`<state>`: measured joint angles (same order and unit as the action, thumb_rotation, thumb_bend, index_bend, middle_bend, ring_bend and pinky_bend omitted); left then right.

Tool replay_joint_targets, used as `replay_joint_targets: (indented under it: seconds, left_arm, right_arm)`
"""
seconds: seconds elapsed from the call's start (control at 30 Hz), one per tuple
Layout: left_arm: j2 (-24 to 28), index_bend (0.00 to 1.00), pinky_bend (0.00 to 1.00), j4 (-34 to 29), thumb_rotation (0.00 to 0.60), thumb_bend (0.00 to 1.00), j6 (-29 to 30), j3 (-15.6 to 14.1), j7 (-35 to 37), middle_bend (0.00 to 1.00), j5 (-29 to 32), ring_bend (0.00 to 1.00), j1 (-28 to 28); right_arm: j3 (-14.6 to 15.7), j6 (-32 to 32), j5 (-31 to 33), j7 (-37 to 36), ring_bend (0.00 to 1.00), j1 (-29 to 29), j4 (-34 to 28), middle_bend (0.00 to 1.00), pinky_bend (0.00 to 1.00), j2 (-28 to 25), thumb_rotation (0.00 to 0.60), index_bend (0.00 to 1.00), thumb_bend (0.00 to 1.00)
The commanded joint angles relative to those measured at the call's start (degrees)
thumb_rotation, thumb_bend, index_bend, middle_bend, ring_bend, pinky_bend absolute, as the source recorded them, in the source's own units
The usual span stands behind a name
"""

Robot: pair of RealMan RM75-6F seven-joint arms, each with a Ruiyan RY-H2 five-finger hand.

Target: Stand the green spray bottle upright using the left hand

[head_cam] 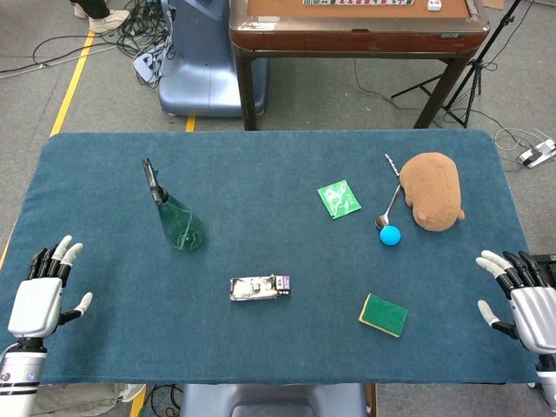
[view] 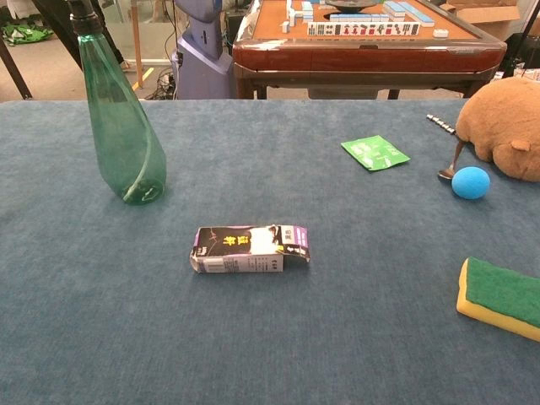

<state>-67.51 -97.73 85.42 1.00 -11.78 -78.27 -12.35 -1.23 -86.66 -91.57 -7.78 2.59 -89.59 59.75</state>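
Note:
The green spray bottle (head_cam: 180, 222) stands upright on the blue table (head_cam: 261, 174), left of centre, its black nozzle on top; the chest view shows the same bottle (view: 123, 139) at upper left. My left hand (head_cam: 41, 295) hovers at the table's front left corner, fingers spread, holding nothing, well away from the bottle. At the front right corner my right hand (head_cam: 524, 297) is likewise open and empty. Neither hand shows in the chest view.
A small purple-and-white carton (head_cam: 260, 287) lies near the middle front. A green sponge (head_cam: 383, 314), blue ball (head_cam: 390, 234), spoon (head_cam: 387, 211), green packet (head_cam: 339, 199) and brown plush toy (head_cam: 433, 190) sit to the right. A wooden table (head_cam: 356, 26) stands behind.

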Motion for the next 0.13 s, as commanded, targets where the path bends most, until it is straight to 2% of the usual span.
replay_joint_targets:
  seconds: [0.03, 0.13]
  left_arm:
    - [-0.3, 0.07, 0.0, -1.2, 0.6, 0.31, 1.9, -1.3, -3.2, 0.0, -1.9, 0.0, 1.5]
    - [-1.0, 0.07, 0.0, -1.7, 0.6, 0.31, 3.1, -1.7, -4.9, 0.0, -3.4, 0.0, 2.4]
  right_arm:
    - [0.0, 0.0, 0.0, 0.1, 0.07, 0.0, 0.0, 0.17, 0.06, 0.1, 0.6, 0.21, 0.33]
    - [0.1, -0.2, -0.1, 0.2, 0.07, -0.1, 0.1, 0.17, 0.06, 0.1, 0.6, 0.21, 0.33]
